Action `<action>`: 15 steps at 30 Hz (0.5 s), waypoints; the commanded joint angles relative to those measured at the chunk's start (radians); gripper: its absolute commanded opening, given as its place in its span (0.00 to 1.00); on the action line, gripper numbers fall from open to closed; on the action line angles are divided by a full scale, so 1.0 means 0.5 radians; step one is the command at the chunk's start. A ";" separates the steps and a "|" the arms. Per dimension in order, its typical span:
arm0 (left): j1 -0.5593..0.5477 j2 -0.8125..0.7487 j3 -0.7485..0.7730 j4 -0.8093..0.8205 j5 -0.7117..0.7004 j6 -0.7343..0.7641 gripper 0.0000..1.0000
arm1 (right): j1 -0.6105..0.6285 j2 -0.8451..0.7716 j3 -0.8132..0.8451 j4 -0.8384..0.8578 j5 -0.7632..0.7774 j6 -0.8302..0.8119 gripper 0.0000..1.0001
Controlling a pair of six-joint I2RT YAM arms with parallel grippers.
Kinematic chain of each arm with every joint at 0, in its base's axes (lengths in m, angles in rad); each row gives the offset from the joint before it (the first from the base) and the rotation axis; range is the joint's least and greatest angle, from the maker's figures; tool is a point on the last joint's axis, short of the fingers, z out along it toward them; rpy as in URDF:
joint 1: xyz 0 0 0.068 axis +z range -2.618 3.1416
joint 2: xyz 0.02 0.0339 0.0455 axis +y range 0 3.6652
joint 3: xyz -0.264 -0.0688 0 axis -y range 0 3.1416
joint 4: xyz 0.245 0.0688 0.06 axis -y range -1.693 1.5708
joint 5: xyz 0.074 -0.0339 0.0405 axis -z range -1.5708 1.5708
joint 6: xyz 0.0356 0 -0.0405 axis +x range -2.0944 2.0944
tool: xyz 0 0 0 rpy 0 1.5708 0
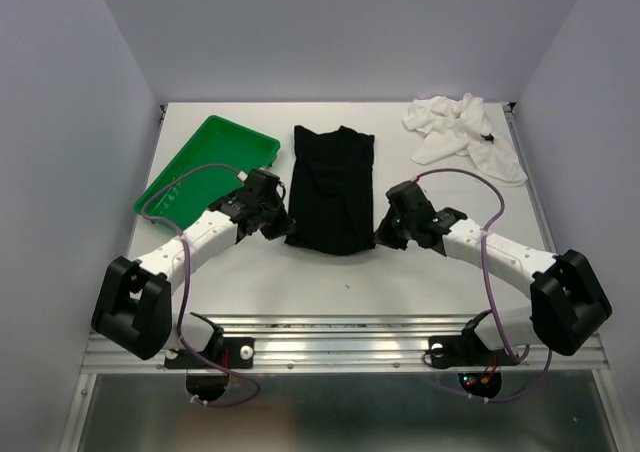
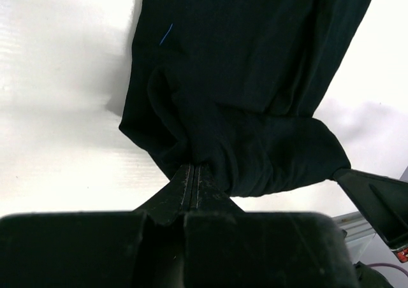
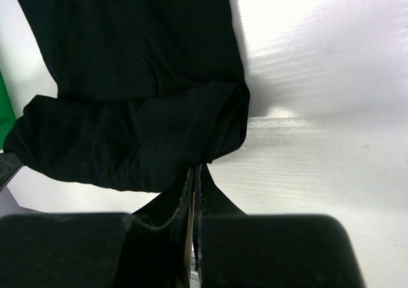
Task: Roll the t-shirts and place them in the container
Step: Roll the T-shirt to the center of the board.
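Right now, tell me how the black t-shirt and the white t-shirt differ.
Pose: the black t-shirt lies folded into a neat strip in the middle, its near end held up between the grippers. The white t-shirt sits crumpled in the far right corner.
Handling: the left gripper and right gripper are shut on the black t-shirt's near end, while nothing touches the white t-shirt.
Shared: both are plain cloth resting on the table.

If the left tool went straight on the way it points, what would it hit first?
The plain black cloth t-shirt: the left tool is shut on its lifted near edge, so more of that cloth lies directly ahead.
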 commanded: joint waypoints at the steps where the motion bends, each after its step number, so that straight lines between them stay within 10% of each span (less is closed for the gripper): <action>1: 0.046 0.055 0.145 0.004 0.028 0.109 0.00 | -0.034 0.079 0.176 0.033 0.046 -0.063 0.01; 15: 0.070 -0.037 -0.088 0.084 0.185 0.155 0.00 | -0.077 0.046 0.057 -0.022 -0.113 -0.155 0.01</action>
